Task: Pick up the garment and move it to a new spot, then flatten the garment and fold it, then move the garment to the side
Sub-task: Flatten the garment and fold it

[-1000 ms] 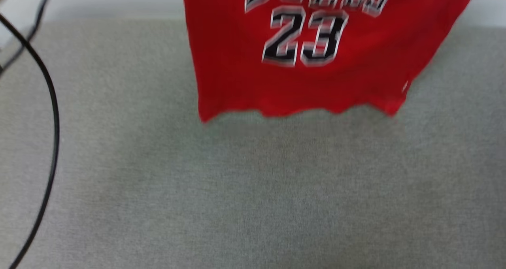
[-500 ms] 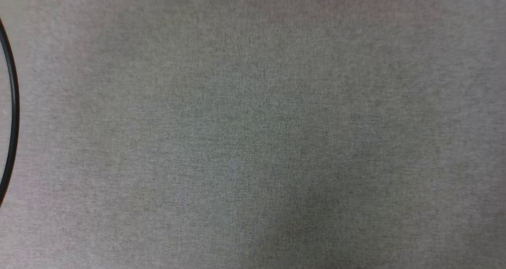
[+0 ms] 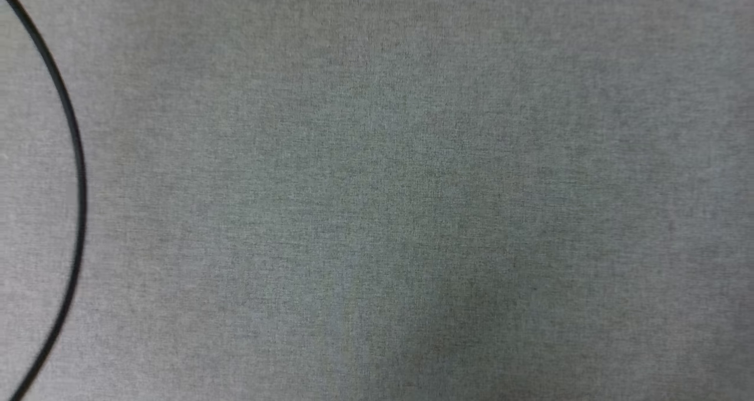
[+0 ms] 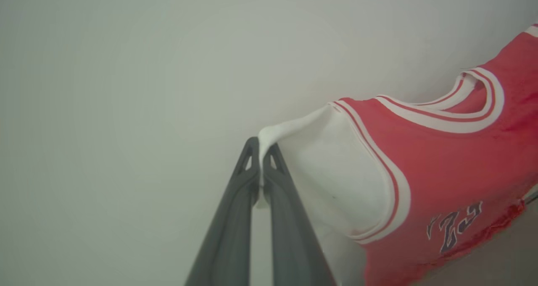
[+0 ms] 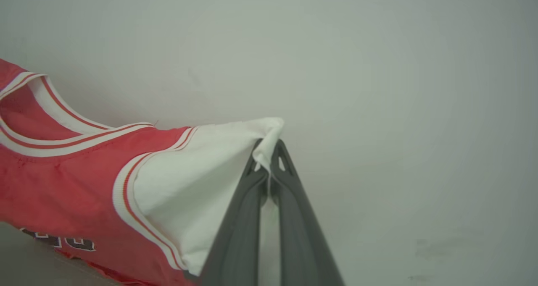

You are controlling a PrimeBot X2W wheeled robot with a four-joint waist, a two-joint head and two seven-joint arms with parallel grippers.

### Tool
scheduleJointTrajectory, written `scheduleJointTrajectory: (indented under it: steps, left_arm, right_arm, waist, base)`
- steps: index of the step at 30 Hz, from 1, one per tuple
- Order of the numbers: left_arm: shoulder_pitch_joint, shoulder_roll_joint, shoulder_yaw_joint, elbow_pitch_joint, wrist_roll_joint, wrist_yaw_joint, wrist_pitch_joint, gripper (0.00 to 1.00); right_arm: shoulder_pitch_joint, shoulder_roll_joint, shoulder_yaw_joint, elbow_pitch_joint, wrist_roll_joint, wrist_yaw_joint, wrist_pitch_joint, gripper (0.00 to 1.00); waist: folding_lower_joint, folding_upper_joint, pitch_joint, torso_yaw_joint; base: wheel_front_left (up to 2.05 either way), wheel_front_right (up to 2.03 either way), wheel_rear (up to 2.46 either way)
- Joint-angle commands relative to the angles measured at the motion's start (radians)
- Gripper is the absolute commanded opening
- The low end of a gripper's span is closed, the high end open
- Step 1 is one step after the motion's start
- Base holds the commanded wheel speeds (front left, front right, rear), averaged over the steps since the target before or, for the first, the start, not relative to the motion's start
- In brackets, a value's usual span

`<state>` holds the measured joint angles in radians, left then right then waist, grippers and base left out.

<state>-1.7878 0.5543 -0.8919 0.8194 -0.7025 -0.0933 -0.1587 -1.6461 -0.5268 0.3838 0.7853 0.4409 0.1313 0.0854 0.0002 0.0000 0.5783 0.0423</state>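
— So, which step do I have in hand?

— You are, by my judgement, in the first step: carrying the thing to its new spot. Your left end effector (image 4: 261, 149) is clenched on the tip of one sleeve of the small red jersey shirt with white short sleeves (image 4: 441, 168). Your right end effector (image 5: 267, 150) is clenched on the tip of the other sleeve.

— And where is the shirt exactly?

— It hangs in the air, stretched between your two end effectors, in front of a pale plain wall (image 4: 126, 67). Its lower hem comes close to a grey edge in the corner of both wrist views; whether it touches, I cannot tell. Your head view looks down at the grey fabric-covered desk (image 3: 412, 212), with a thin black cable (image 3: 76, 171) curving at its left side.

— What does the next move call for?

— I think you should lower both arms together at the same spread. Let the hem land first and lay the rest down flat, away from the cable.

— How does the shirt look?

— The collar is striped red and white, and the same trim runs along the sleeve seams. A black "23" with a white outline is on the red cloth. The cloth seems thin, and the hem is wavy.
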Motion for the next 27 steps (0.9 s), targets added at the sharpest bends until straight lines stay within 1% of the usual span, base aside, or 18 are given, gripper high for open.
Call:
scheduleJointTrajectory:
  steps: [1,6,13,17,23,27]
  left_arm:
    - [0.033,0.003,0.0,0.004,-0.008,-0.001,-0.014,0.0]
    - [0.181,0.021,-0.014,-0.01,-0.034,-0.004,-0.058,0.0]
    - [0.467,0.063,-0.016,-0.102,-0.082,0.049,-0.092,0.0]
    - [0.65,0.094,-0.01,-0.188,-0.124,0.098,-0.1,0.0]
    - [0.949,0.152,-0.013,-0.345,-0.187,0.199,-0.103,0.0]
    - [1.134,0.186,-0.014,-0.429,-0.245,0.25,-0.105,0.0]
  right_arm:
    - [0.03,-0.005,0.014,0.003,0.016,-0.001,-0.017,0.0]
    - [0.182,-0.015,0.109,-0.021,0.1,-0.001,-0.068,0.0]
    - [0.467,-0.046,0.195,-0.088,0.212,-0.001,-0.118,0.0]
    - [0.624,-0.048,0.217,-0.124,0.242,-0.001,-0.137,0.0]
    - [0.854,-0.031,0.226,-0.156,0.263,-0.001,-0.157,0.0]
    - [0.998,-0.028,0.232,-0.176,0.273,-0.001,-0.153,0.0]
  waist:
    - [-0.0002,0.0,-0.022,-0.002]
    - [-0.0002,0.0,-0.094,-0.006]
    - [-0.0002,0.0,-0.204,-0.01]
    - [-0.0002,0.0,-0.269,-0.019]
    - [-0.0002,0.0,-0.364,-0.034]
    - [-0.0002,0.0,-0.423,-0.045]
  base:
    - [0.0,0.0,0.0]
    - [0.0,0.0,0.0]
    - [0.0,0.0,0.0]
    - [0.0,0.0,0.0]
    - [0.0,0.0,0.0]
    - [0.0,0.0,0.0]
